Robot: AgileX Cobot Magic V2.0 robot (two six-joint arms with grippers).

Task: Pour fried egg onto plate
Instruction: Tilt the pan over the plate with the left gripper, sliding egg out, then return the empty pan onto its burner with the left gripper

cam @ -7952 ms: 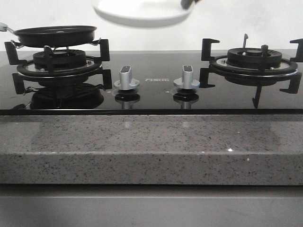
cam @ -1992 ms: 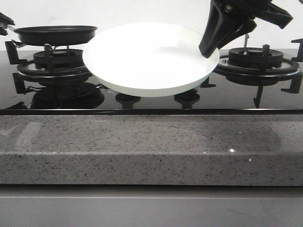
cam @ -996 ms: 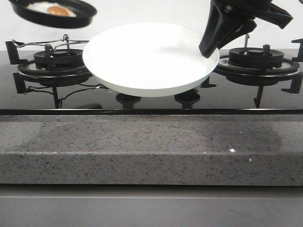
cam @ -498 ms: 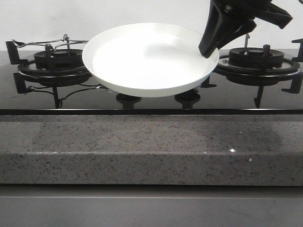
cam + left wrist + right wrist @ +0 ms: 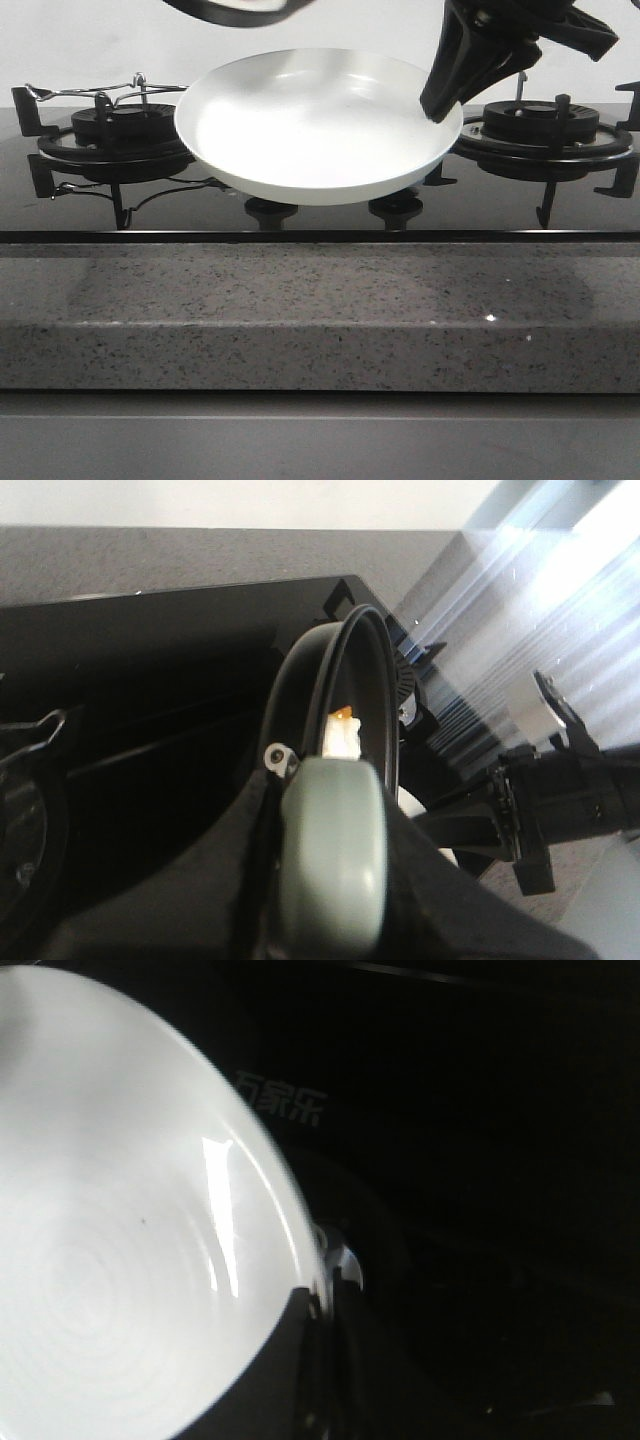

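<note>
Grey speckled stone bench (image 5: 320, 310) runs across the near side, pale wall behind. On it a black glass hob (image 5: 320, 205) with a left burner (image 5: 120, 140) and a right burner (image 5: 545, 135), both with black pan supports.

Plate (image 5: 318, 125), white and glossy, held in the air over the hob's middle, between the burners, tilted so its inside faces the near side. It covers the hob's centre; two knob bases (image 5: 395, 208) show just under its lower rim. Inside of the plate bare in front view and right wrist view.

Right fingers (image 5: 445, 95) are clamped on the plate's right rim; black arm comes in from upper right. In the right wrist view a dark fingertip (image 5: 300, 1360) lies over the rim.

Frying pan (image 5: 235, 10), black, only its bottom edge in front view at the top, above the plate's far-left part and well above the hob. Left wrist view shows it tipped steeply on edge. Left fingers (image 5: 330, 880) are wrapped around its pale green handle (image 5: 330, 850), holding it.

Fried egg (image 5: 342, 735) is inside the tipped pan, near the handle end: a small white piece with an orange bit, mostly hidden.
</note>
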